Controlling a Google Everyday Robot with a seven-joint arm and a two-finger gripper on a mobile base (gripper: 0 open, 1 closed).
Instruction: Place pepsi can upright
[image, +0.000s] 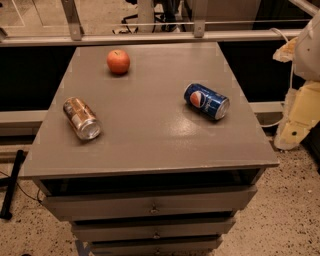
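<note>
The pepsi can (206, 101) is dark blue with a red-white-blue round logo. It lies on its side on the right part of the grey cabinet top (150, 130), silver top pointing to the front right. Nothing holds it. Only white and pale yellow parts of my arm (301, 112) and gripper show at the right edge, beside the cabinet and right of the can. My gripper is partly out of view.
A bronze-brown can (81, 118) lies on its side at the left. A red apple (118, 62) sits at the back left. The cabinet has drawers (150, 205) below its front edge. A railing (150, 36) runs behind. A dark pole (12, 185) leans at the floor left.
</note>
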